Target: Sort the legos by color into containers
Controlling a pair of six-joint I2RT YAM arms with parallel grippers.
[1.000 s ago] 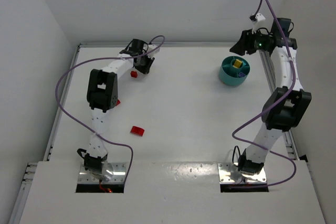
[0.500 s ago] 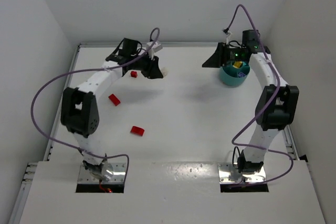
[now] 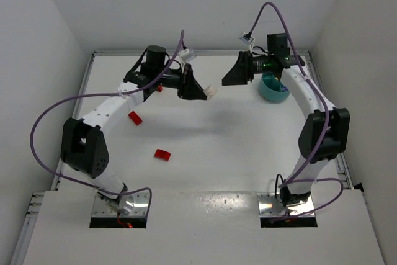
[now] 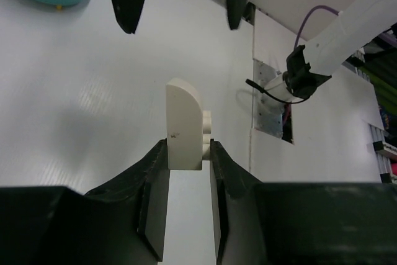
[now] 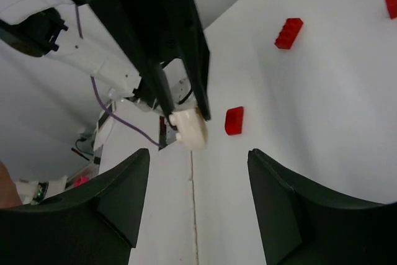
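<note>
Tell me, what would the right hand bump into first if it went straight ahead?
Probably the white brick pinched in the left hand. It shows dead ahead, framed by the right hand's open fingers in its wrist view, though how close is hard to judge.

A big white table point(image 3: 217, 141) fills the middle. A plain back wall point(image 3: 186, 4) stands at 12 o'clock. One side wall point(image 3: 31, 60) is at 9 o'clock, another side wall point(image 3: 372, 60) at 3 o'clock. Soft grey shadows point(image 3: 180, 130) lie on the table.
</note>
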